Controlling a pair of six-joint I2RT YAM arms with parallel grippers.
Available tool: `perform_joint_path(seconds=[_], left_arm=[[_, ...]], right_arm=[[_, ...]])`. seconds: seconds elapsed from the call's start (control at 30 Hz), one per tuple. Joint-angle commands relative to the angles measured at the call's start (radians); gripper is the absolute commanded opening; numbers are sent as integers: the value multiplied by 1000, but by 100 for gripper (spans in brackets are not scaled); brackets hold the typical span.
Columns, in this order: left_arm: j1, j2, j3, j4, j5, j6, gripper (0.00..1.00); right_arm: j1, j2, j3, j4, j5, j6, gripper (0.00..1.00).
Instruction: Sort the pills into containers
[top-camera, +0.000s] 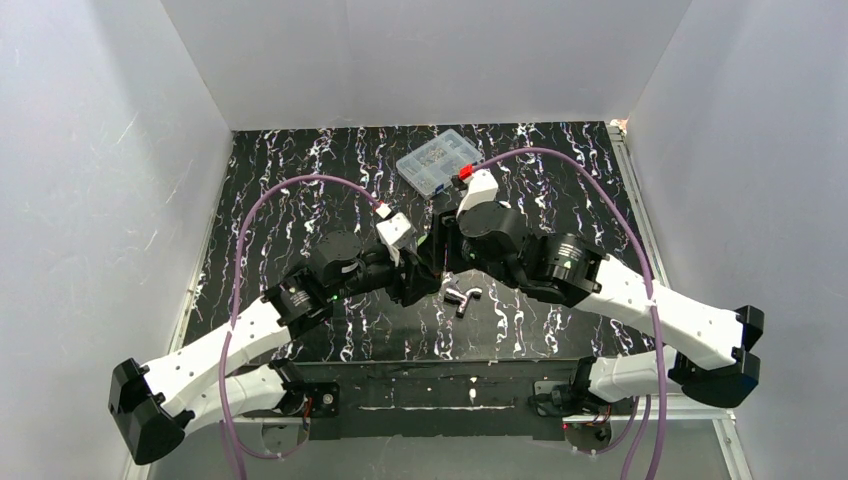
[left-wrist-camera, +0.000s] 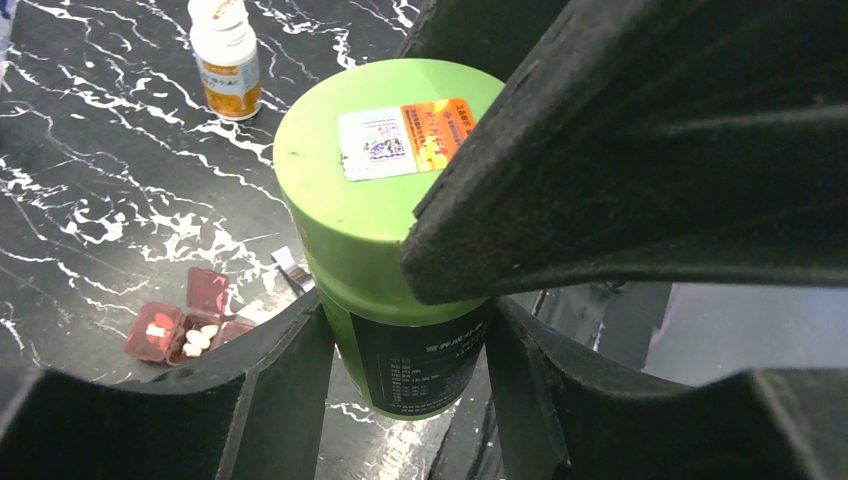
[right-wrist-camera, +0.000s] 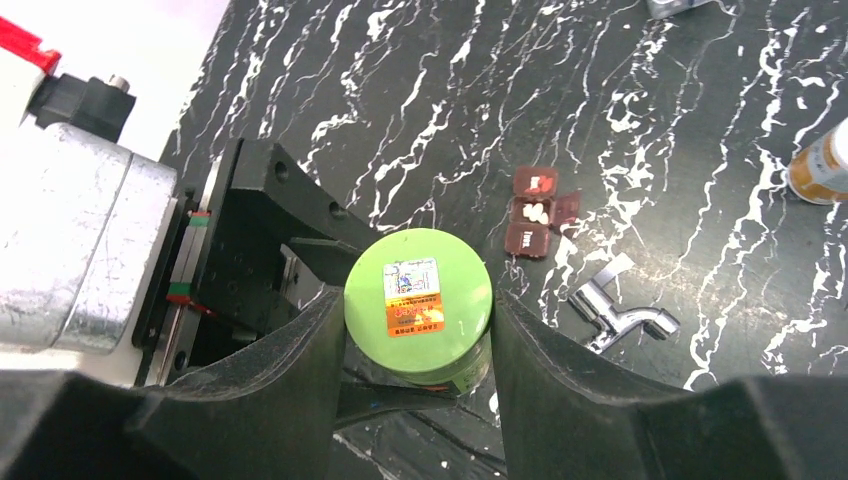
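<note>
A dark bottle (left-wrist-camera: 420, 365) with a bright green cap (left-wrist-camera: 375, 170) hangs above the table between both arms. My left gripper (left-wrist-camera: 410, 330) is shut on its dark body, a finger pressed to each side. From above, my right gripper (right-wrist-camera: 418, 305) is shut on the green cap (right-wrist-camera: 418, 318), with both fingers touching the rim. The amber bottle with a white cap (left-wrist-camera: 225, 60) stands upright on the table, also at the right edge of the right wrist view (right-wrist-camera: 820, 165). White pills lie in an open red pill case (left-wrist-camera: 185, 330) (right-wrist-camera: 535, 215). In the top view the arms hide the held bottle.
A chrome tap-like metal part (right-wrist-camera: 620, 310) (top-camera: 462, 297) lies on the black marbled table beside the pill case. A clear compartment box (top-camera: 438, 160) sits at the back centre. White walls close in the table on three sides.
</note>
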Motion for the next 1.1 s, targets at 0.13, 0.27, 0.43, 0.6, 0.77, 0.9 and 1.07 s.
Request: perform_joint_path(seconds=[0.13,0.27,0.43,0.6,0.77,0.9,1.07], left_arm=[[5,-15,70,104,-65,21,0],[5,-16,66,101,-16,25,0],[5,-30,58,92,57,27,0],[5,-55,39,93,126,21,0],[5,-80,26,91,208,13,0],[5,-98,17,106,287,-1,0],[5,-108,9,159,389,-42,0]], right_arm=[[38,40,47,-80,133,41,47],[37,19,45,-37,84,13,82],[26,-8,61,-21,14,-32,98],[-38,-93,-6,86,-176,-117,99],[-151,-190,-96,223,-573,-214,98],[-230,-241,-155,297,-836,-244,98],[-340,-254,-187,387,-1090,-219,98]])
